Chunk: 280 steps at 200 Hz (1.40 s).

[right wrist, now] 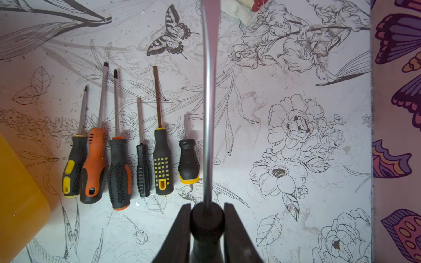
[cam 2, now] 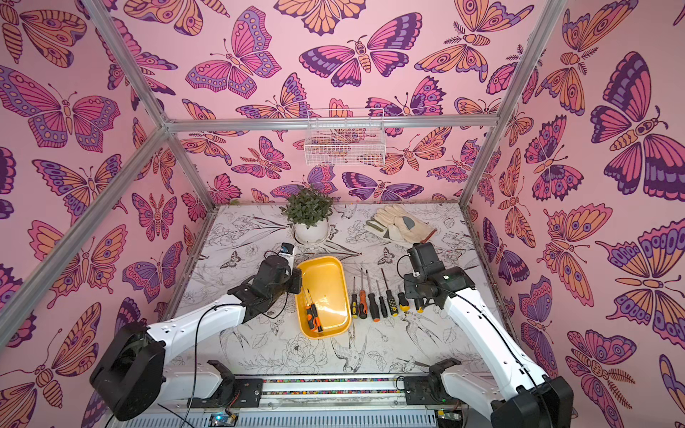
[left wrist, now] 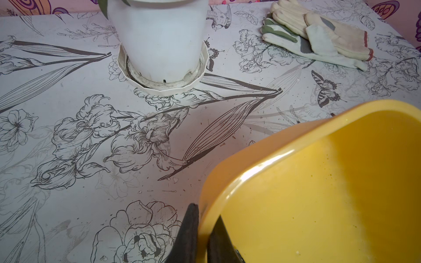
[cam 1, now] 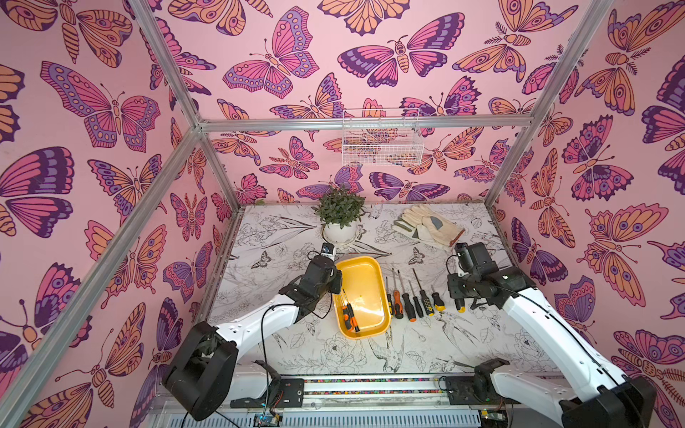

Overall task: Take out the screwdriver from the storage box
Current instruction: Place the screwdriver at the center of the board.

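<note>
The yellow storage box (cam 1: 365, 281) (cam 2: 326, 278) lies mid-table. My left gripper (cam 1: 335, 283) (left wrist: 206, 214) is shut on its left rim, one finger inside the wall and one outside. Two screwdrivers (cam 1: 348, 315) (cam 2: 314, 315) with orange and black handles lie in the box's near left corner. My right gripper (cam 1: 458, 293) (right wrist: 206, 206) is shut on the black handle of another screwdriver (right wrist: 208, 113). Its shaft points toward the back of the table and its yellow butt (cam 1: 459, 306) shows in both top views. It hangs just right of the row of laid-out tools.
Several screwdrivers (cam 1: 411, 302) (right wrist: 118, 159) lie side by side right of the box. A potted plant (cam 1: 340, 222) in a white pot (left wrist: 159, 41) stands behind it. Work gloves (cam 1: 430, 226) (left wrist: 319, 38) lie at the back right. A white wire basket (cam 1: 381, 142) hangs on the rear wall.
</note>
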### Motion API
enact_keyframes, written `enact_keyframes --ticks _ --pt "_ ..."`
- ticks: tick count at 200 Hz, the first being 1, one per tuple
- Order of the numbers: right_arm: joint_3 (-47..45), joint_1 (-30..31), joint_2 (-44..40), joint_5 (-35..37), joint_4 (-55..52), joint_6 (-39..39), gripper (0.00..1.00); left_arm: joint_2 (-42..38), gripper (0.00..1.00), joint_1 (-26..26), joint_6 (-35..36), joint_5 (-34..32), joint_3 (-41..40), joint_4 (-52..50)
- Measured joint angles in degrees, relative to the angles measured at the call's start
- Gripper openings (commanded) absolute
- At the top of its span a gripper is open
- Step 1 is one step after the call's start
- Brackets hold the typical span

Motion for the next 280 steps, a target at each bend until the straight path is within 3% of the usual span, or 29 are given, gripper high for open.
enact_keyframes --ticks 280 --pt "0.0 -9.2 23.5 -2.2 10.8 -4.5 0.0 -0.1 0.0 0.0 0.0 -0.5 0.0 -0.1"
